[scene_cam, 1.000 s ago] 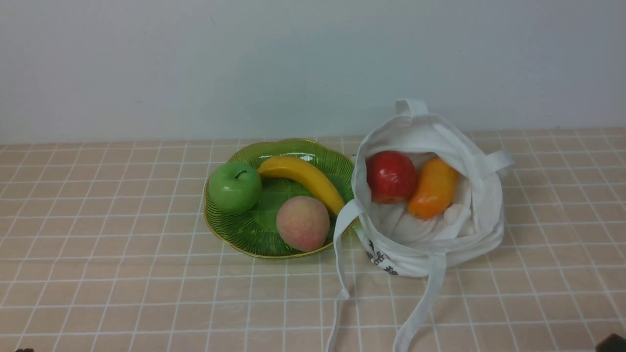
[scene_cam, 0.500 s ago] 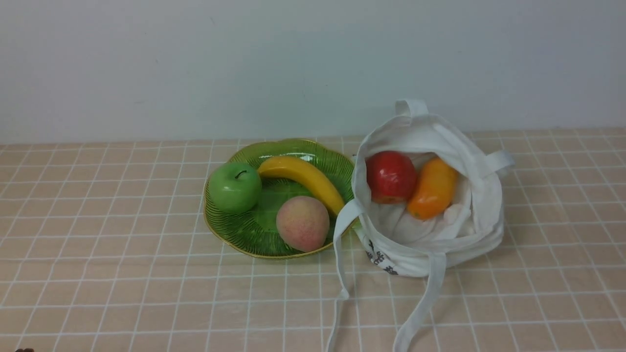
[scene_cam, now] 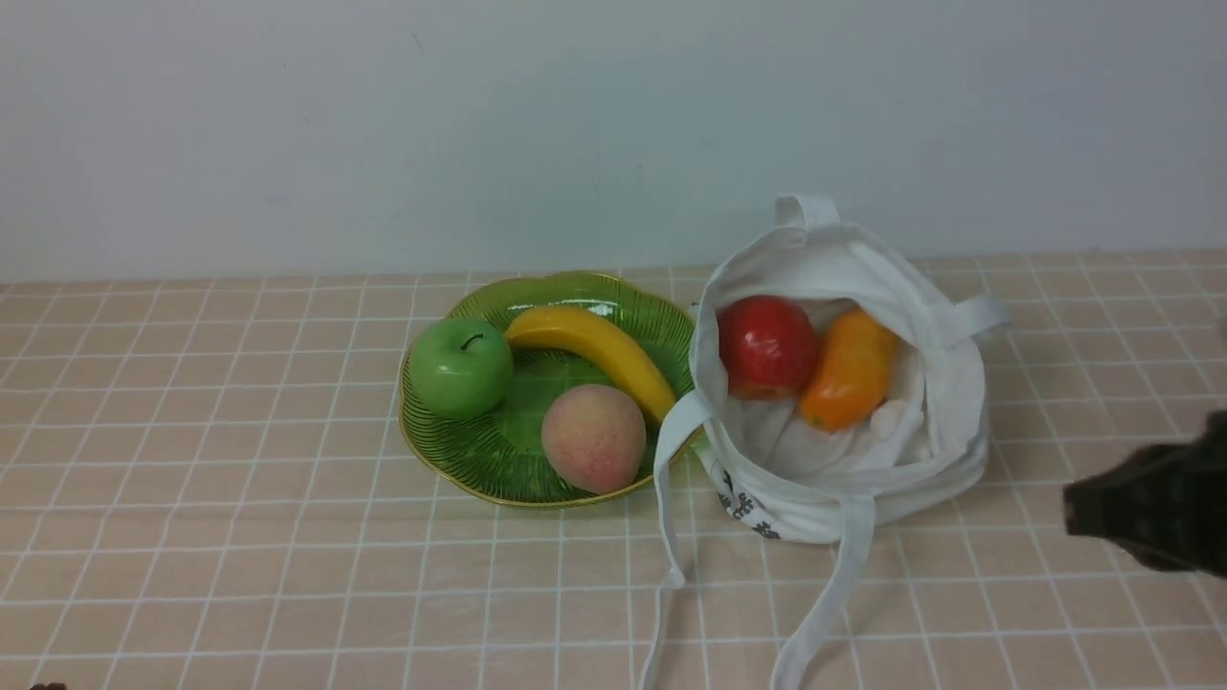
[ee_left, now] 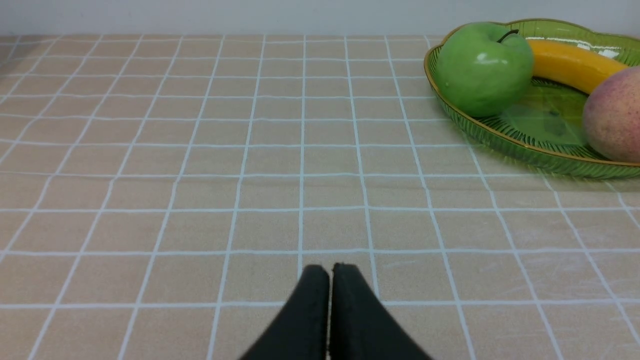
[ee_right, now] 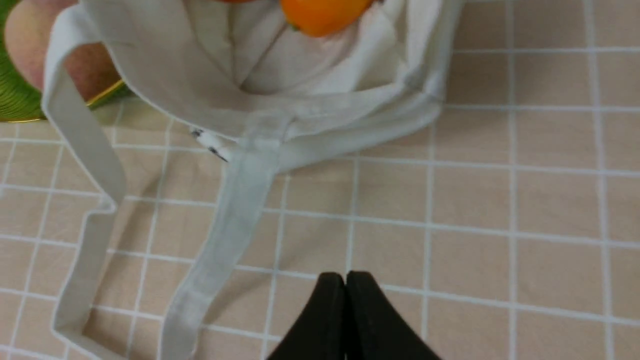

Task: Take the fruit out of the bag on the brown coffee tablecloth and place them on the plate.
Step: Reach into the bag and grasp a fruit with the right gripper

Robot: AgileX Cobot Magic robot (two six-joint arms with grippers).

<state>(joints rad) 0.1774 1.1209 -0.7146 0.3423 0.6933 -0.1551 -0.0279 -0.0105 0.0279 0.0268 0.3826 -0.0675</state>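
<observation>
One glossy round red apple [scene_cam: 768,346] and one smooth oval mango [scene_cam: 849,370] sit inside one soft white cloth bag [scene_cam: 930,489], small black marks printed on it. The ribbed green plate [scene_cam: 518,450] holds three fruits. The left fingers [ee_left: 331,270] and right fingers [ee_right: 345,278] are closed, empty.

Green apple [scene_cam: 461,369], yellow banana [scene_cam: 594,350] and pinkish peach [scene_cam: 593,439] before a pale wall [scene_cam: 575,134].
</observation>
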